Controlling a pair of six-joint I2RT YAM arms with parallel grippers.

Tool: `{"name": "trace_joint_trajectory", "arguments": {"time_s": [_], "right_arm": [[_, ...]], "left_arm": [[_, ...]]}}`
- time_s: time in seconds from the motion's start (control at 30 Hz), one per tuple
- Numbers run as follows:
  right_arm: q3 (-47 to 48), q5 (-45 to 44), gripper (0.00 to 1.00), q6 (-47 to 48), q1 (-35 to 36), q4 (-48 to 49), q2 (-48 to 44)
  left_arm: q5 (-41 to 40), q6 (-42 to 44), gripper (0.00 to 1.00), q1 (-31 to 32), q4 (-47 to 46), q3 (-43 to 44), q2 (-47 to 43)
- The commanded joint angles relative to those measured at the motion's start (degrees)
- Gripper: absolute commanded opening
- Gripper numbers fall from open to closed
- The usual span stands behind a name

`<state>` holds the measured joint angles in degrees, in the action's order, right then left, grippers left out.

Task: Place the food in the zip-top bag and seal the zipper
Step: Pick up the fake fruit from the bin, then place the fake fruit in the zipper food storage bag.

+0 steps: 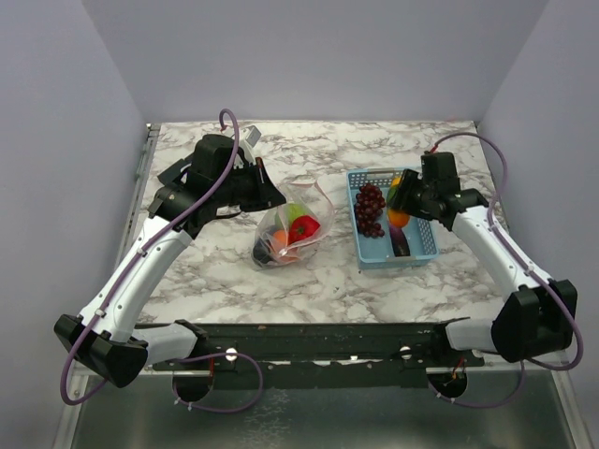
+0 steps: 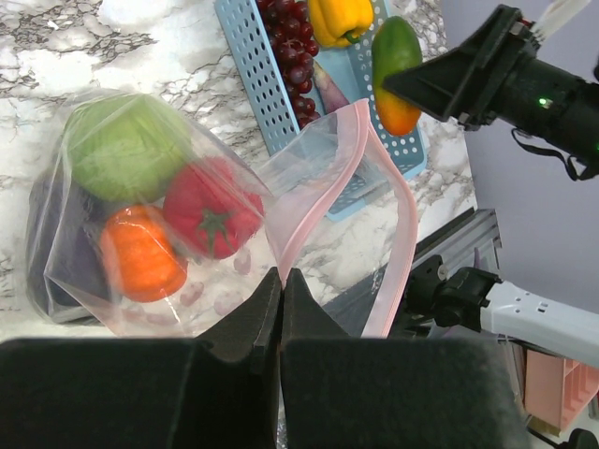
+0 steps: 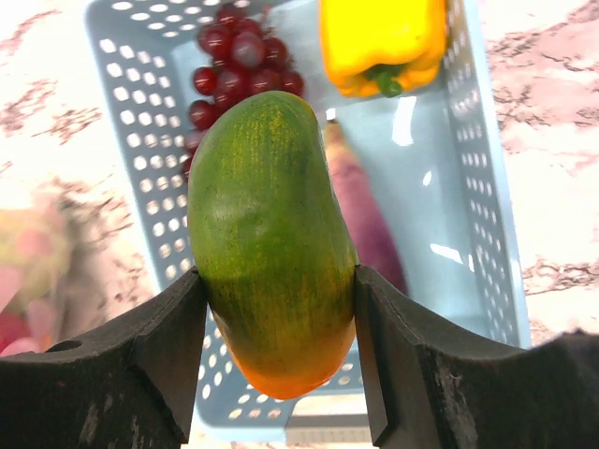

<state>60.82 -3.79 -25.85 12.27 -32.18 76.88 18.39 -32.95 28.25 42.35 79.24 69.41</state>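
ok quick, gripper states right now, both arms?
Left gripper: shut, pinching the zip-top bag at its edge near the mouth.
Right gripper: shut on the green-and-orange fruit, over the blue basket.

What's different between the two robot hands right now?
The left gripper is pinched shut on the thin edge of the zip-top bag; the right gripper grips a green-orange mango, jaws wide apart. The left sits at the bag's mouth, the right over the blue basket. Both hold something.
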Motion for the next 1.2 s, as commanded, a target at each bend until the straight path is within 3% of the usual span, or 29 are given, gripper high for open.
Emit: {"name": "trace_joint_trajectory", "arguments": {"time_s": [0.0, 0.37, 0.53, 0.93, 1.17], "right_arm": [[2.65, 9.39, 0.01, 1.92, -0.15, -2.06, -5.14], [11.41, 37.19, 0.01, 1.85, 2.7, -1.49, -12.66], [15.51, 41.68, 0.01, 0.99, 6.65, -1.43, -13.78], [20.13, 33.15, 0.01, -1.05, 24.14, -1.84, -10.44], [23.99, 24.47, 0.01, -1.9, 31.68, -7.14, -3.12]], "left_arm": [[-0.81, 0.17, 0.0, 0.24, -0.34, 0.86, -0.24], [-1.52, -0.36, 0.0, 0.23, -0.29, 1.88, 0.38], [-1.96, -0.99, 0.0, 0.23, -0.63, 1.62, 0.06], [-1.99, -2.03, 0.0, 0.23, -1.42, 1.04, -0.67], [-1.55, -2.42, 0.0, 0.23, -1.65, 0.69, -1.24]]}}
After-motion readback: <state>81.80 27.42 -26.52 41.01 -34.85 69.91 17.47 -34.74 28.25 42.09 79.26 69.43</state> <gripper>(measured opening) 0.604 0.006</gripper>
